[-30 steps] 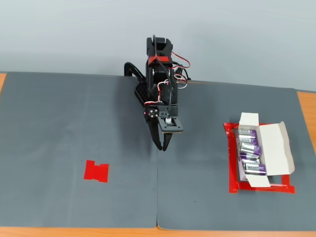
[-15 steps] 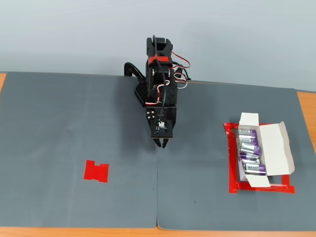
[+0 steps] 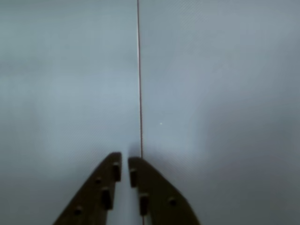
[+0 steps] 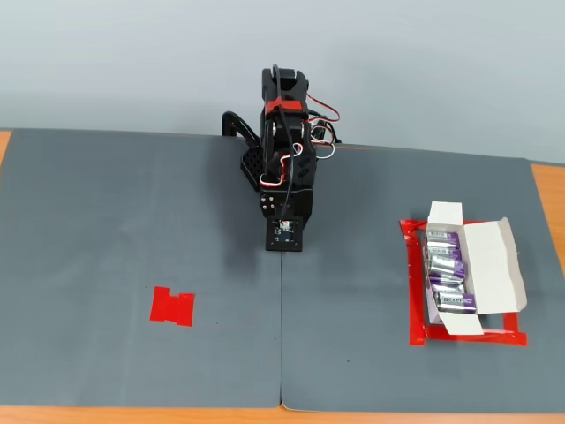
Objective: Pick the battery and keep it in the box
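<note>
My gripper (image 3: 124,159) shows at the bottom of the wrist view. Its two dark fingers (image 3: 101,187) stand almost together with nothing between them, over bare grey mat. In the fixed view the arm (image 4: 284,168) is folded up at the back middle of the mat. The white box (image 4: 491,265) lies open at the right inside a red tape outline. Several purple and silver batteries (image 4: 446,269) lie in a row in it. No loose battery shows on the mat.
A flat red tape patch (image 4: 172,306) lies at the left with nothing on it. A seam (image 4: 282,353) splits the two grey mats down the middle; it also shows in the wrist view (image 3: 139,84). Wooden table edges show at the sides.
</note>
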Robot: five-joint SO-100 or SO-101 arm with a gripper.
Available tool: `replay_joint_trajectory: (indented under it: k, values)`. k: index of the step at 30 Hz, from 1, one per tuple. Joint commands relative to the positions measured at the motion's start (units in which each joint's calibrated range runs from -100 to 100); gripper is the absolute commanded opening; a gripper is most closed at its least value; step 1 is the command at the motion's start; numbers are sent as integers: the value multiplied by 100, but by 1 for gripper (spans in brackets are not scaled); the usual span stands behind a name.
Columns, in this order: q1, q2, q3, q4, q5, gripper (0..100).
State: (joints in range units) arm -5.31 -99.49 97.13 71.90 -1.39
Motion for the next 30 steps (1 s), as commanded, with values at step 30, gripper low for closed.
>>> replay_joint_trajectory:
  k: [30]
  values:
    - [-182, 0, -454, 301, 12, 2]
